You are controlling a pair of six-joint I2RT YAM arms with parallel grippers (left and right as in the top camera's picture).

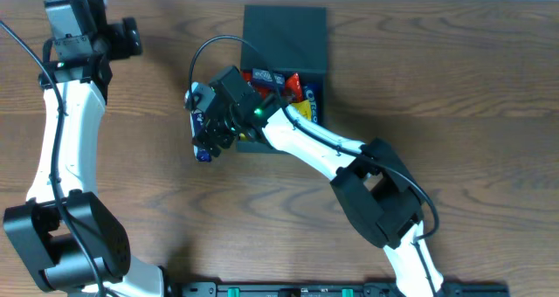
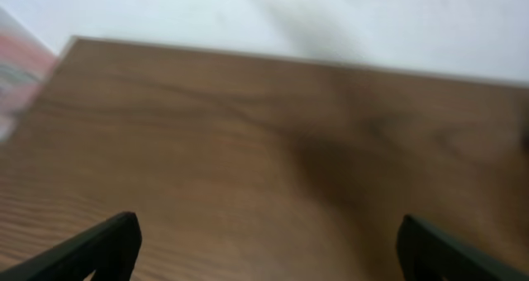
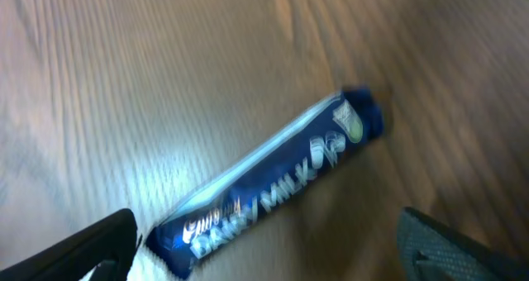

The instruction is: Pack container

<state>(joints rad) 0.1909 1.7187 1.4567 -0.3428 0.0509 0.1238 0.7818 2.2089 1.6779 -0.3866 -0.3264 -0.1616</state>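
Wooden surface (image 1: 454, 79) lay open to the right and front of the container (image 1: 285, 33), which sat near the far edge with its lid flapped back and bright packets (image 1: 301, 96) inside. Just off its near left corner the right claw (image 3: 269, 248) hung with fingers spread wide, gripping nothing, above a blue chocolate bar (image 3: 273, 178) lying flat on the wood outside it. Well apart, toward the far left corner, the left claw (image 2: 269, 260) was likewise spread, empty, over plain wood.

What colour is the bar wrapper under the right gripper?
The wrapper is dark blue with white lettering, clearest in the right wrist view.
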